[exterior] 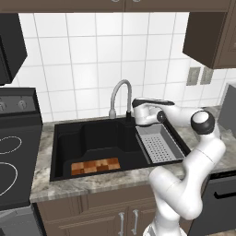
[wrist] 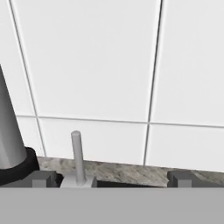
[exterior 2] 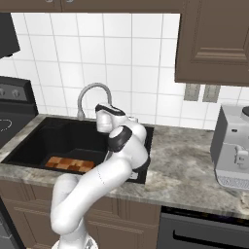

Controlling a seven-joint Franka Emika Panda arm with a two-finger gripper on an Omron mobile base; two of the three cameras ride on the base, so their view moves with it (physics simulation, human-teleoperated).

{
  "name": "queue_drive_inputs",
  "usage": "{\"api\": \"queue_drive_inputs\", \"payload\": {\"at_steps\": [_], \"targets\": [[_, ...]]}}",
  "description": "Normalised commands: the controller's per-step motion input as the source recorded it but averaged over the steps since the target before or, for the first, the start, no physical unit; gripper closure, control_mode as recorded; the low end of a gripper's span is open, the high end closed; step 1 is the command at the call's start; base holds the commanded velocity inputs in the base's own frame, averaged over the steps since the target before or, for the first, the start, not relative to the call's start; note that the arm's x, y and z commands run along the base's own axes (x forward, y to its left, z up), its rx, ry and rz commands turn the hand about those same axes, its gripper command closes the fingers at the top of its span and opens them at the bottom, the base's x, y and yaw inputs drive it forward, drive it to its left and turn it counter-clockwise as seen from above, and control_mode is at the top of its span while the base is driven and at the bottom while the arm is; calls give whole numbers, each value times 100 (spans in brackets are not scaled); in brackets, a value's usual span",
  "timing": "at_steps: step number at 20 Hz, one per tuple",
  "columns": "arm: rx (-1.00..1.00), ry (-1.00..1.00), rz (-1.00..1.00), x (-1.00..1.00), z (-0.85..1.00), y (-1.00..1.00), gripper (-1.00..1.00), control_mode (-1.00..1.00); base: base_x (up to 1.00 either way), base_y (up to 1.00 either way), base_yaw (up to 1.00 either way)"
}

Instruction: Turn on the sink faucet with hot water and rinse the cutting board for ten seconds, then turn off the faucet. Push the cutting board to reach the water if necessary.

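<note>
From the left base view, my arm rises at the lower right and bends over the marbled bench (exterior: 92,182), carrying my fingers (exterior: 129,113) to the back rim of the black sink (exterior: 64,138), just right of the faucet (exterior: 120,94), whose grey gooseneck arches up against the white tiles. The checkered cutting board (exterior: 95,166) lies flat on the sink floor near the front wall, well apart from the spout. A grey perforated tray (exterior: 159,145) sits in the right end of the basin, below my wrist. A black stove (exterior: 16,138) stands to the left. From the right base view, my elbow covers the right half of the sink (exterior 2: 44,141); the faucet (exterior 2: 90,95) curves up behind my hand and the cutting board (exterior 2: 68,164) shows at the near left of the basin. A grey coffee machine (exterior 2: 236,151) stands on the bench (exterior 2: 189,160) at the right. From the hand view, I look straight at the tiled wall; my fingers (wrist: 111,178) stand wide apart with only the faucet's thin lever between them, their dark tips (wrist: 43,178) low in the picture. The thick grey stem of the faucet (wrist: 8,131) rises at the left from its dark base, and its thin lever (wrist: 77,155) stands upright just inside my left tip, whether touching I cannot tell. A strip of bench (wrist: 131,173) runs behind.
</note>
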Motion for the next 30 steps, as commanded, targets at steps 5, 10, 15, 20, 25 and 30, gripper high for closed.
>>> {"api": "queue_drive_inputs", "payload": {"at_steps": [5, 10, 15, 20, 25, 30], "targets": [[0, 0, 0, 12, -4, 0, -100, -100, 0, 0, 0], [0, 0, 0, 12, -2, 0, -100, -100, 0, 0, 0], [0, 0, 0, 10, -2, 0, -100, -100, 0, 0, 0], [0, 0, 0, 11, 0, 0, -100, -100, 0, 0, 0], [0, 0, 0, 11, 0, 0, -100, -100, 0, 0, 0], [0, 0, 0, 1, 0, 0, -100, -100, 0, 0, 0]]}}
